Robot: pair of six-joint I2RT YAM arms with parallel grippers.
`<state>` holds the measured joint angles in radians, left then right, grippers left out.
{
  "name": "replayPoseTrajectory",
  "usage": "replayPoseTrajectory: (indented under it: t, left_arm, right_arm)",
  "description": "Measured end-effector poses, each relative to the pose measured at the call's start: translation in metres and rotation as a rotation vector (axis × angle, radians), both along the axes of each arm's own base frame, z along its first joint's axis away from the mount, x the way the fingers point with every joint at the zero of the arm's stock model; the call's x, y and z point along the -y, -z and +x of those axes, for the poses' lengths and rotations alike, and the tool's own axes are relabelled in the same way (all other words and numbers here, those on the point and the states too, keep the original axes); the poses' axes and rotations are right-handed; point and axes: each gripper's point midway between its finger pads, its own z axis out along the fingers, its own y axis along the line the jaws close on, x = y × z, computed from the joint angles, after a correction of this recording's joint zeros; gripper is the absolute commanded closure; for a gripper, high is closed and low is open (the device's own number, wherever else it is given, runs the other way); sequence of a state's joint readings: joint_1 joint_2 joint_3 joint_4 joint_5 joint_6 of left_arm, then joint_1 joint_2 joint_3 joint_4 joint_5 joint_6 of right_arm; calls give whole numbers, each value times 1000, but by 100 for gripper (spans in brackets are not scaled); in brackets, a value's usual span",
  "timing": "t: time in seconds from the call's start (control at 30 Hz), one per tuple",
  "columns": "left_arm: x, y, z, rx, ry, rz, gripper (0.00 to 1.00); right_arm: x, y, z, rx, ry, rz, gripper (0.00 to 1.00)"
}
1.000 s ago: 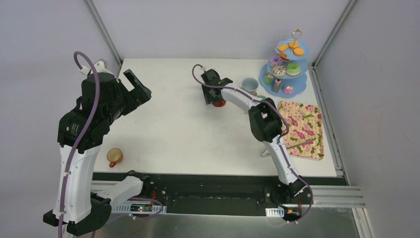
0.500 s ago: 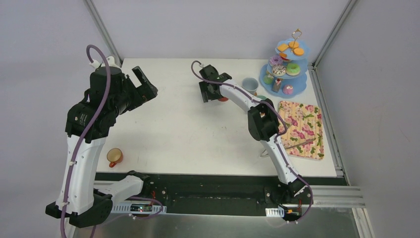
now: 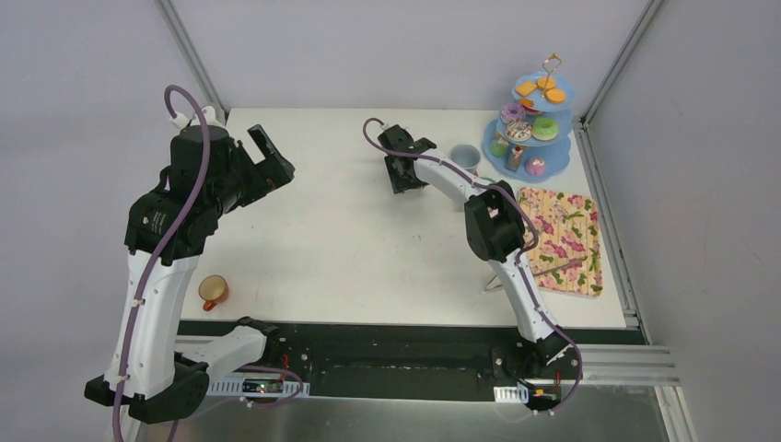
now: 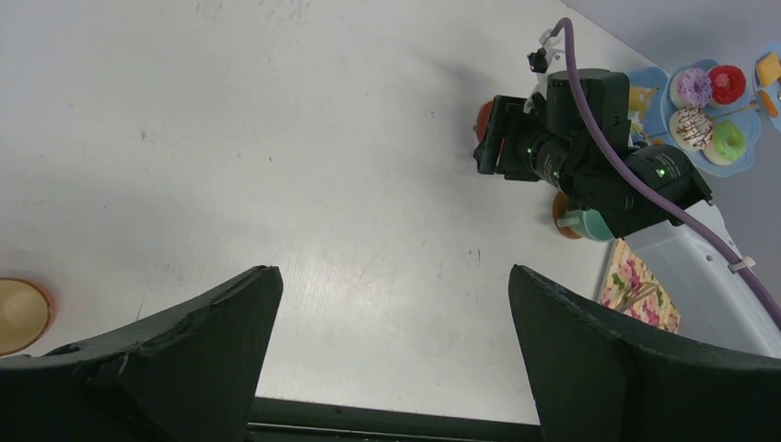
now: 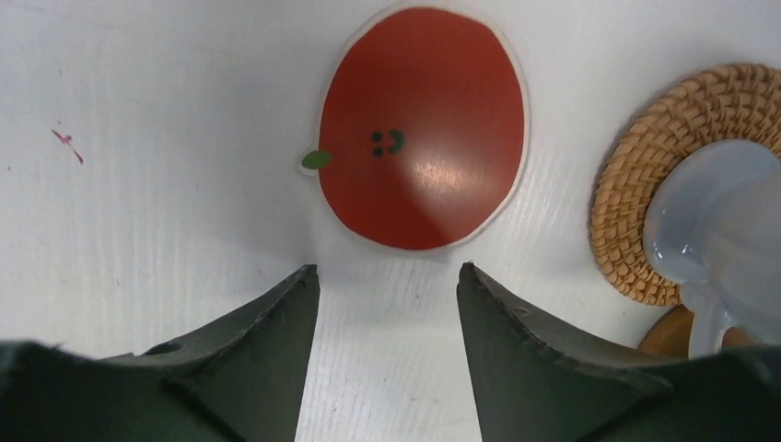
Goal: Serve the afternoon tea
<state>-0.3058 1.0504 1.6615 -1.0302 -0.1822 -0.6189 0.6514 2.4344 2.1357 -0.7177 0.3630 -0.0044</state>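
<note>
Right gripper (image 5: 387,272), jaws apart and empty, hangs over the red apple coaster (image 5: 424,129); left gripper (image 4: 394,272), jaws apart, is well left of it.

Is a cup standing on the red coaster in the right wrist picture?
No, the red coaster lies bare; the grey-blue cup stands on the woven coaster beside it.

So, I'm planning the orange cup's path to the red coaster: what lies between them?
Only bare table lies between the orange cup and the red coaster; the left wrist view shows the whole stretch.
</note>
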Motion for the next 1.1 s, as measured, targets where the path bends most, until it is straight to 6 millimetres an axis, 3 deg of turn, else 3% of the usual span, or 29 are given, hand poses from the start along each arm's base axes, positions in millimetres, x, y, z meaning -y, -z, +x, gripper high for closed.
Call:
replayPoseTrajectory:
  t: [0.4, 1.1]
  left_arm:
    - [-1, 2, 0, -14, 15, 33, 0]
    - [-1, 15, 11, -82, 39, 98, 0]
  right_arm:
    - [0, 0, 40, 119, 18, -43, 52]
    - [39, -2, 108, 251, 38, -60, 52]
